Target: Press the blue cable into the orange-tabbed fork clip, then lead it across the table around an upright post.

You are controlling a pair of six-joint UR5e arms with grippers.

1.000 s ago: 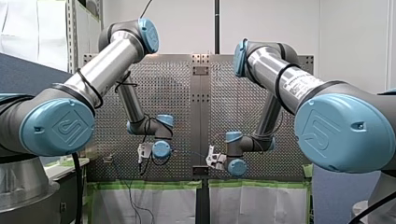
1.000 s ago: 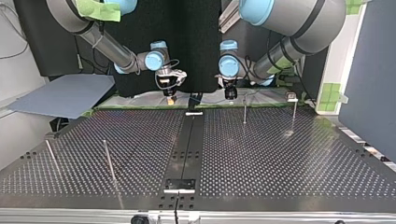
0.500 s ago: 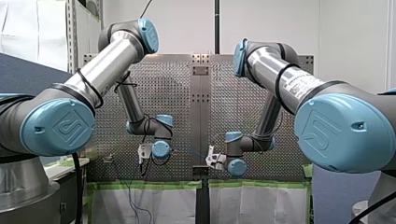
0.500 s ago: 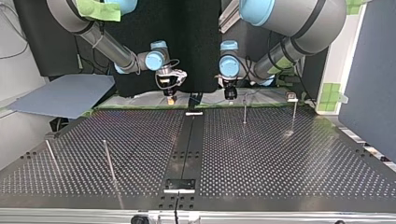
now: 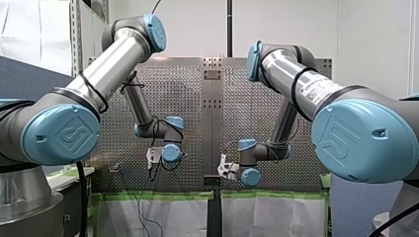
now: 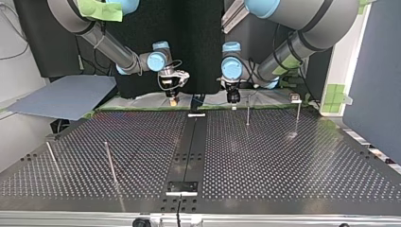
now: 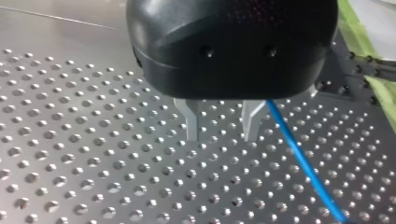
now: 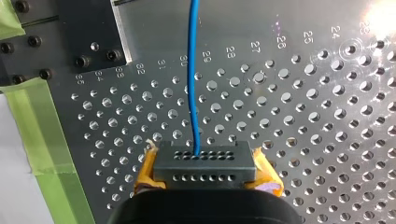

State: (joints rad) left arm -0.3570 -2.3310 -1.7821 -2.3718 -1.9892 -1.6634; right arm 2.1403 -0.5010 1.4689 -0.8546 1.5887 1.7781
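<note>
Over the far end of the perforated metal counter (image 6: 283,161), one to each side of its black centre strip (image 6: 189,142): both grippers, pointing down, close above the holes.

On one side of the strip, my right arm's gripper (image 8: 204,165), yellow pads (image 8: 147,171) flanking a dark grey perforated tip, fingers spread wide, the thin blue cable (image 8: 192,84) at that tip. From that tip, straight ahead of the gripper across the holes, taut and clear of the surface by the look of it, alongside a dark bolted plate. Off to the side of that plate, a strip of green tape (image 8: 42,126) along the counter's edge.

On the strip's other side, my left arm's black gripper (image 7: 219,137), its two metal fingers (image 7: 191,123) parted a moderate way, gripping nothing, only bare counter in the gap. Just outside one of those fingers, touching or very nearly so (cannot tell which), the blue cable again, slanting down and away over the holes.

A little further out from the strip than the left gripper, a thin upright metal post (image 6: 248,111), just beside that gripper. Further out from the strip again, a second thin upright post (image 6: 298,116), well apart from both grippers.
</note>
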